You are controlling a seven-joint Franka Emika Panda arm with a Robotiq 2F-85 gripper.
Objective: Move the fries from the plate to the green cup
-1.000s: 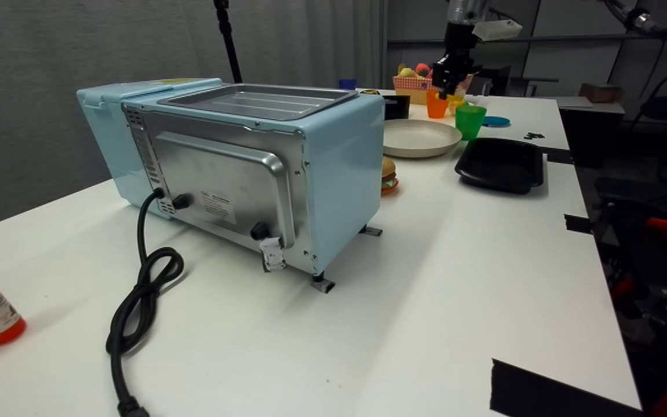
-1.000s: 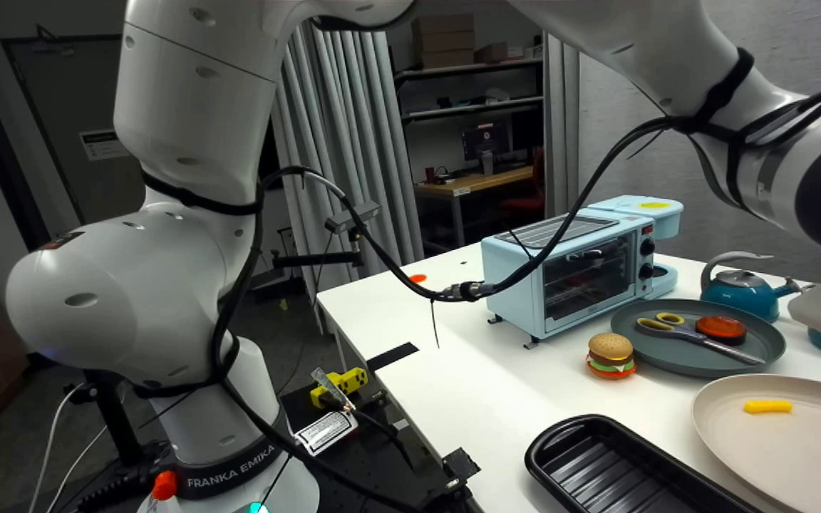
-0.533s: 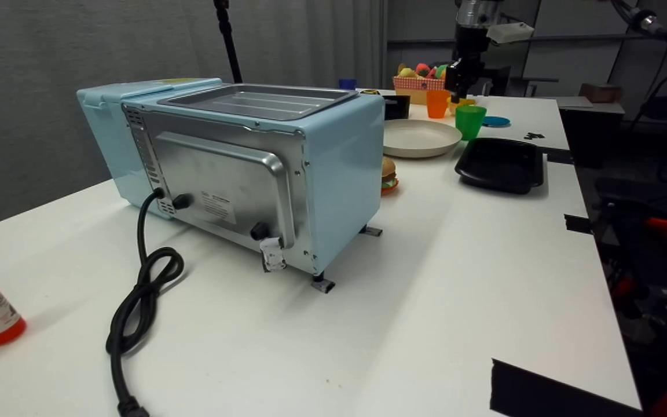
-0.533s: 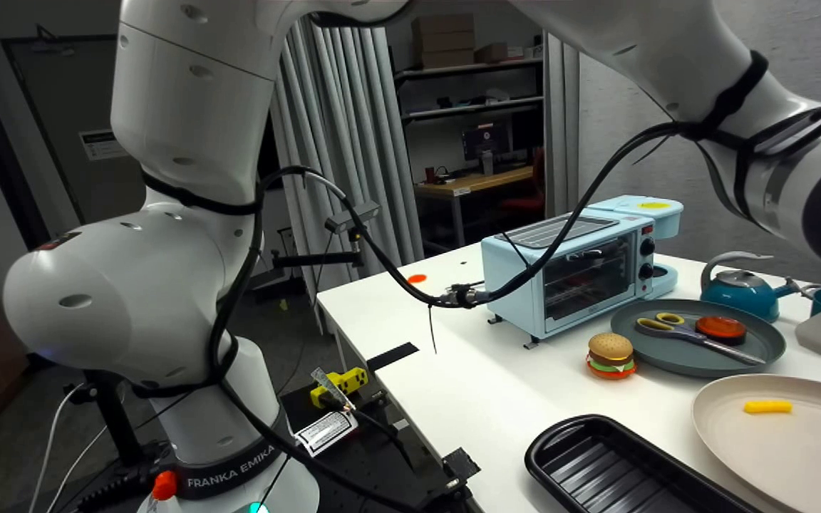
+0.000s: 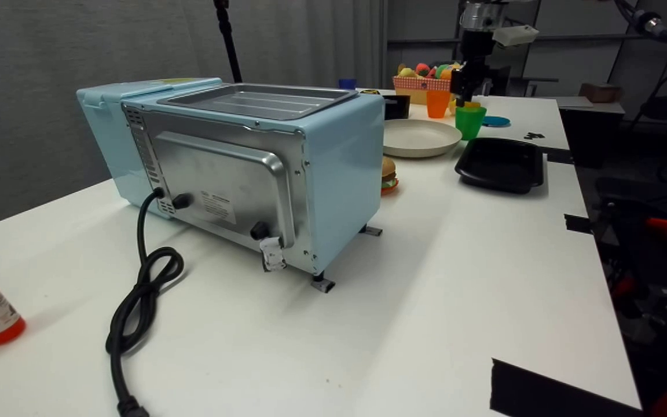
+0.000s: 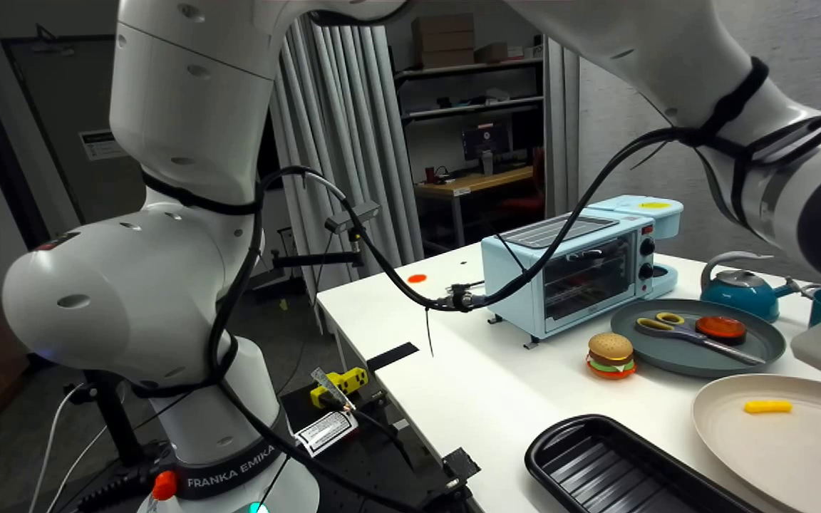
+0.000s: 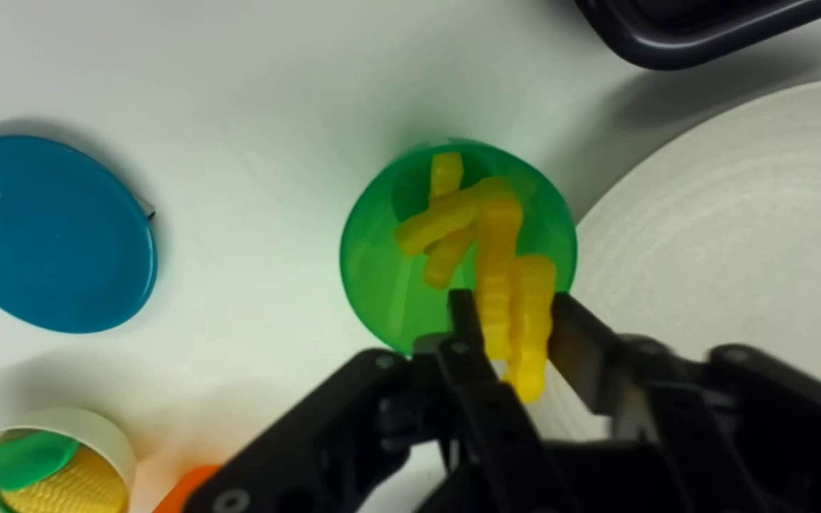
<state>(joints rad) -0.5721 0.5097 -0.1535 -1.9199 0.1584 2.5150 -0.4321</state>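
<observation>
The green cup [image 5: 470, 124] stands upright beside the pale plate [image 5: 422, 139]. It also shows in the wrist view [image 7: 375, 278], with several yellow fries [image 7: 439, 221] inside. My gripper [image 7: 512, 303] is shut on fries [image 7: 533, 313], at least two side by side, and holds them over the cup's edge nearest the plate. How far their lower ends reach into the cup I cannot tell. In an exterior view the gripper [image 5: 464, 99] is just above the cup rim. One yellow fry [image 6: 767, 407] lies on the plate [image 6: 802, 456].
A black tray [image 5: 501, 165] lies beside the plate and cup. An orange cup [image 5: 438, 104], a blue lid [image 7: 50, 235] and a pale cup with toy corn [image 7: 115, 442] stand near. A toaster oven [image 6: 560, 271], burger [image 6: 611, 355] and grey plate [image 6: 656, 356] with scissors are farther along.
In an exterior view my gripper has moved right and slightly down, from in front of the orange cup to above the green cup. The fry on the plate has not moved.
</observation>
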